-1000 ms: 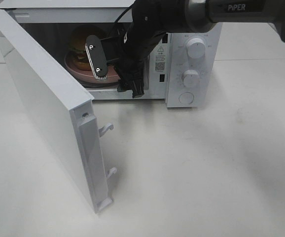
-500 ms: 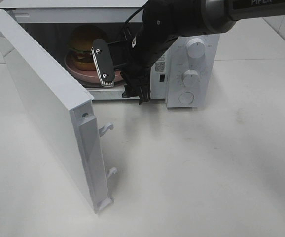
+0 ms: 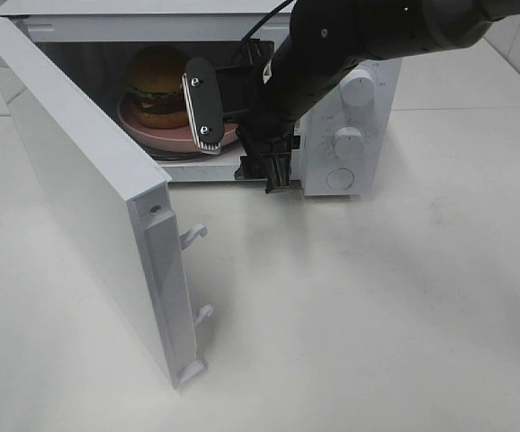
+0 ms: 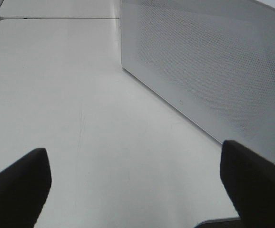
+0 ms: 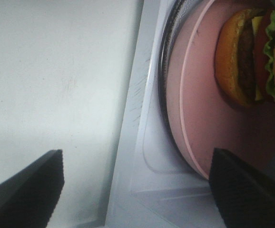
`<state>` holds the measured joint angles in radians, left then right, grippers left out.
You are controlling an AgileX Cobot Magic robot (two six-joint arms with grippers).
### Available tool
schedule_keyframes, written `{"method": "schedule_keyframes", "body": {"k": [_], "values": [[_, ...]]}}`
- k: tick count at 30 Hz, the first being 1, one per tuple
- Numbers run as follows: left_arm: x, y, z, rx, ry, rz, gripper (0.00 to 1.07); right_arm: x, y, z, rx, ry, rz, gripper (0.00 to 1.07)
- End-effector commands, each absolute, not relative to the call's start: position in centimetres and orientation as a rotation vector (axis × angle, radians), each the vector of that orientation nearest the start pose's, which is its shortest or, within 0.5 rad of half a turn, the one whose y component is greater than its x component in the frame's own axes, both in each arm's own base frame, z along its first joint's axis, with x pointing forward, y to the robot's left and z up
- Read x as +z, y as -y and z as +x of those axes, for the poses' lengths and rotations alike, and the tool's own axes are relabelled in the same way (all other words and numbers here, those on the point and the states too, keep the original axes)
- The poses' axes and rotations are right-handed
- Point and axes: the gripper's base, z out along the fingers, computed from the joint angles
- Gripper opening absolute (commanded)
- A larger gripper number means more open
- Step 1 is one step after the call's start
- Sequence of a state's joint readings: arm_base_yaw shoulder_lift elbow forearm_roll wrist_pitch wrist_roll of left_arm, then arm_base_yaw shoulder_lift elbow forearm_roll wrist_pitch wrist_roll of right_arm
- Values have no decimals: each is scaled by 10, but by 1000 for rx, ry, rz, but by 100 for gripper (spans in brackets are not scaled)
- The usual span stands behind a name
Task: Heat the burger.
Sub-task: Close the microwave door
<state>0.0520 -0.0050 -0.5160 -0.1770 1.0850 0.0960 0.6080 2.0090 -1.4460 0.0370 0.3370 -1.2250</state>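
The burger sits on a round pink plate inside the open microwave. In the right wrist view the burger lies on the pink plate, which rests on the glass turntable. My right gripper is open and empty at the mouth of the microwave, just right of the plate and not touching it; its fingers frame the oven's front sill. My left gripper is open and empty, well above the table beside the door's outer face; it does not show in the exterior high view.
The microwave door swings wide open toward the front left, its latch hooks sticking out. Its perforated outer face stands close to the left gripper. Two knobs and a button are on the control panel at the right.
My right gripper has drawn back out of the microwave toward the right and front, open, leaving the plate and burger inside. The burger now shows almost fully.
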Motion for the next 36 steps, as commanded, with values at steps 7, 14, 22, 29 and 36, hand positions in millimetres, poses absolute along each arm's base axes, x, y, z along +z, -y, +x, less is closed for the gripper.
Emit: {"method": "schedule_keyframes", "body": {"k": [7, 14, 22, 29, 36], "values": [[281, 15, -11, -120, -2010, 52, 88, 218, -245, 352, -277, -1478, -1865, 82], [281, 15, -11, -120, -2010, 52, 88, 228, -231, 332, -280, -1477, -1868, 80], [281, 15, -11, -120, -2010, 52, 88, 238, -212, 306, -252, -1548, -1807, 78], [281, 15, -11, -120, -2010, 52, 88, 244, -200, 289, -224, -1600, -1761, 77], [281, 15, -11, -120, -2010, 52, 88, 250, -184, 265, -164, -1712, -1671, 76]]}}
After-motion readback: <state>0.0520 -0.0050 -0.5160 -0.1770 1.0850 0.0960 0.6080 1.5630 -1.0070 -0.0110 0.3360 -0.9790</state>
